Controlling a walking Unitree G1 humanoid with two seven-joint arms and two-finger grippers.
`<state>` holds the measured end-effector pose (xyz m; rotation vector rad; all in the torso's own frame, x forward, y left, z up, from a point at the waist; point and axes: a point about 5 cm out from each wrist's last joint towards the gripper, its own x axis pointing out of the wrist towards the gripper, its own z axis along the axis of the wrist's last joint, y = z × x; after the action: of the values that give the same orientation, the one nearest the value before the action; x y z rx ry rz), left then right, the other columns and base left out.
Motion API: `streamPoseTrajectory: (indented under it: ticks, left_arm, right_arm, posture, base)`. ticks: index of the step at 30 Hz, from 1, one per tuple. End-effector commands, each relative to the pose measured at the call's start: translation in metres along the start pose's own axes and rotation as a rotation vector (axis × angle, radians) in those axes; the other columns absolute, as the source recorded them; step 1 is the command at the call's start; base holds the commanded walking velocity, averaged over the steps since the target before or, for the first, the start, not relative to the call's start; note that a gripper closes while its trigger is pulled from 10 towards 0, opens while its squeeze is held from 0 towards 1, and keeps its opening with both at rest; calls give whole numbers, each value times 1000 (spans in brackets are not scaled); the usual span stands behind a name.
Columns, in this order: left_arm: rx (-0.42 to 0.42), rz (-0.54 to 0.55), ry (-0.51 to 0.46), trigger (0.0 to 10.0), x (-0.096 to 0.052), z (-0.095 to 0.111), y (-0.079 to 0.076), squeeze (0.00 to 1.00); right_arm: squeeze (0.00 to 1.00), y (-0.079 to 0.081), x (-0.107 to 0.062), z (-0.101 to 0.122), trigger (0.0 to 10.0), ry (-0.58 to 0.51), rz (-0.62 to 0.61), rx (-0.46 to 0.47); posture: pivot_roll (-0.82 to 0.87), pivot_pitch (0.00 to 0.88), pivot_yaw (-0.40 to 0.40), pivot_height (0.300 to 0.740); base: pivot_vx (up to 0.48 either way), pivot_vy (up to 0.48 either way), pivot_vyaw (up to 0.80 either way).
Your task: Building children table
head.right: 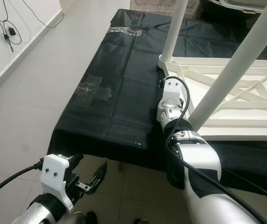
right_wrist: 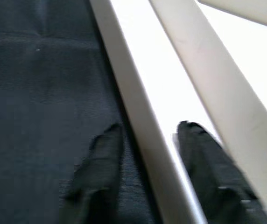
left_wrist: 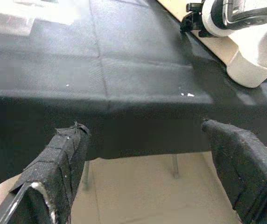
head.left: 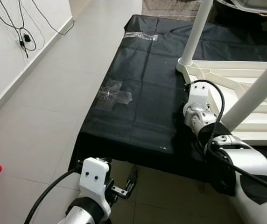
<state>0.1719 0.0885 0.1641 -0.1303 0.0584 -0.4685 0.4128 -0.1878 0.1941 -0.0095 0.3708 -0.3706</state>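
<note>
With tabletop (head.right: 245,121) inverted on black-draped desk (head.left: 138,93) so legs (head.right: 231,70) point up: right hand (right_wrist: 145,154) open, straddling near-left rim for a grip; left hand (left_wrist: 147,154) open, idle below near edge.

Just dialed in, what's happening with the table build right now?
The white children's table lies upside down on the black cloth, with legs already standing up from it. The right end effector is at the table's left edge, one finger on each side of the rim, seemingly about to grip it. The left end effector is open, off the cloth's near edge.
</note>
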Motion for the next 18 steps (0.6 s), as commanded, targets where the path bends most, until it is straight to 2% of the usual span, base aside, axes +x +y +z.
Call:
streamPoseTrajectory:
  ticks: [1, 5, 9, 13, 18]
  left_arm:
    - [-14, -2, 23, 10000, -2, -2, -2, 0]
    - [-12, 3, 27, 10000, -2, -1, -2, 0]
    - [-8, 7, 31, 10000, 0, -1, 0, 0]
    - [-1, 5, 29, 10000, 2, -1, 1, 0]
    - [12, 5, 28, 10000, 6, -1, 4, 0]
  right_arm:
    - [0, 4, 1, -21, 0, 103, 46, 15]
    - [0, 8, -1, -11, 0, 79, 77, -2]
    - [0, 22, -4, -7, 0, 51, 235, -59]
    - [0, 32, -7, -16, 0, 83, 348, -105]
    - [0, 33, -7, -30, 0, 123, 426, -193]
  posture:
    - [191, 285, -67, 740]
    - [186, 293, -69, 740]
    - [185, 286, -66, 740]
    - [182, 278, -65, 740]
    - [180, 265, -61, 740]
  base:
    - [0, 0, 0]
    - [0, 0, 0]
    - [0, 0, 0]
    - [0, 0, 0]
    - [0, 0, 0]
